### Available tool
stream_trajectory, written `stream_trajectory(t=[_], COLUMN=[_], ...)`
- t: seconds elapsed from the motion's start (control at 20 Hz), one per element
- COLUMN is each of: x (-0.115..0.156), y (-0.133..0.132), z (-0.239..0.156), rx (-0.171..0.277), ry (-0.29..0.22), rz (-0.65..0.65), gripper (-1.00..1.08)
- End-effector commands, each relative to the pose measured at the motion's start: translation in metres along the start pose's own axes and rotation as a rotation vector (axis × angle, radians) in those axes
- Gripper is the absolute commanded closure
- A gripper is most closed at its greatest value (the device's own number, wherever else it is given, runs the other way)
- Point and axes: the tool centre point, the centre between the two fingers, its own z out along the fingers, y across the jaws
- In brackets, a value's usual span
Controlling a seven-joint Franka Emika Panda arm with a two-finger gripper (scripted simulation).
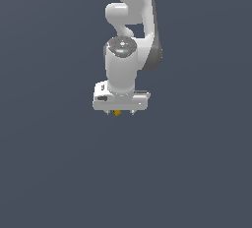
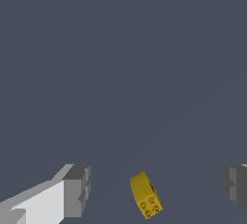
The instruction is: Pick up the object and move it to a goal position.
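Gripper (image 2: 157, 189) spread wide, holding nothing; the object (image 2: 145, 195), a tiny yellow-orange block with an ochre, dimpled end face, lies tilted between the grey fingers (image 2: 77, 189), touching neither, at the hand's six o'clock.

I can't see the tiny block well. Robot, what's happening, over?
Pincer open, fingers wide apart. Yellow block sits between them, touching neither, not gripped. Nothing else in the way.

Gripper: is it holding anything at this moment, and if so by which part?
Nothing is held. In the wrist view the gripper is open, its fingers standing clear on either side of the yellow block, touching neither face.
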Motion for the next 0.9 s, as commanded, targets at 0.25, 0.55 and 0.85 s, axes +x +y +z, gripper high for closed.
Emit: stream_trajectory(t=[0.25, 0.55, 0.85], x=[0.003, 0.009, 0.006], y=[0.003, 0.007, 0.008], z=[-0.007, -0.018, -0.013], rx=[0.004, 0.009, 0.01], ry=[0.014, 0.033, 0.03], rz=[-0.002, 0.002, -0.015], gripper=[-0.92, -0.92, -0.92])
